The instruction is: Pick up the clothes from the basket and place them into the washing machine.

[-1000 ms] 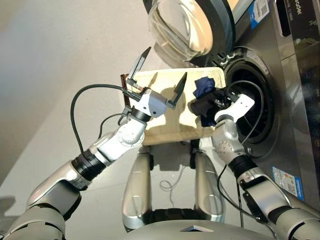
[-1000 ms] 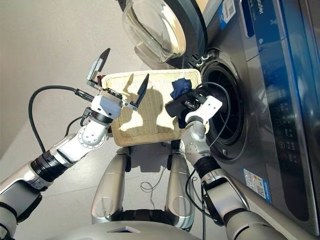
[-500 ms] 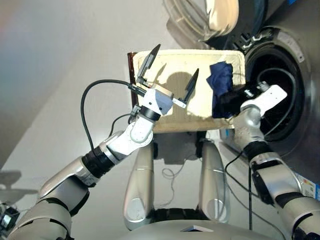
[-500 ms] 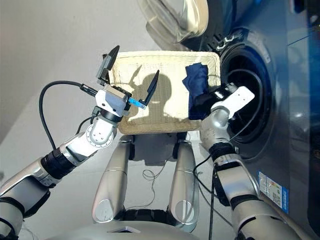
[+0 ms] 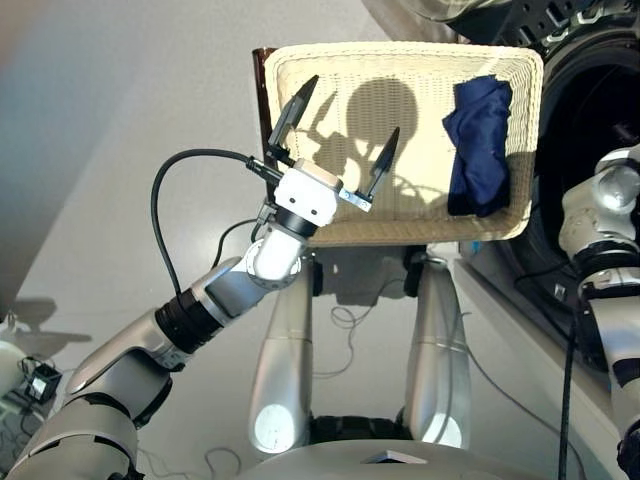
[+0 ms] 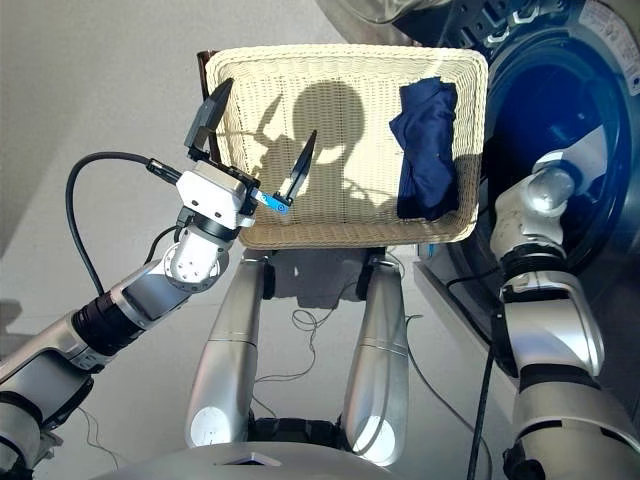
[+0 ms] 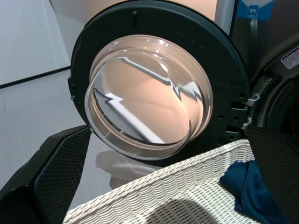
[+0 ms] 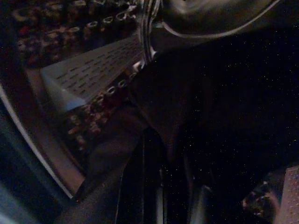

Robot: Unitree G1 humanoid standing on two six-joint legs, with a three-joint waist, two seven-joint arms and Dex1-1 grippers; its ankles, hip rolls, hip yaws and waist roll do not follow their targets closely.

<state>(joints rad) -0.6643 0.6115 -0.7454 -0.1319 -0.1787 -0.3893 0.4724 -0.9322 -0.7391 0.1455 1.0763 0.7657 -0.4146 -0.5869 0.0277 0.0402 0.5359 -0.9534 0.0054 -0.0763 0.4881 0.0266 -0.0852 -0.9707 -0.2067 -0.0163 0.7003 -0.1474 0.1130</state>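
**Black garment going into the drum, navy one left in the basket**

So the right arm is reaching into the washing machine [image 6: 560, 110] right now. Its gripper is out of sight in the head views, and the right wrist view is mostly dark cloth against the perforated drum wall [image 8: 88, 70]. Looks like the black garment [image 8: 219, 107] is in there with it, but I honestly can't tell if the fingers are clamped on it or have let go.

The left gripper [image 5: 335, 135] hangs over the left part of the cream wicker basket [image 5: 400, 225], fingers spread wide, holding nothing. The left wrist view looks past the basket rim at the open porthole door [image 7: 149, 93].

Only the navy blue garment [image 5: 480, 145] is in the basket, lying along its right end, next to the drum opening. No coral one anywhere I can see.

My read: this is the drop-off step for the black piece. Next move would be releasing it deep enough that it doesn't snag on the door seal, pulling the arm out, then going for the navy one.

Versus a second ago: the black bundle was held at the drum mouth by the basket's right edge, now it's inside. The camera has tilted down too, so the basket sits more squarely in view.
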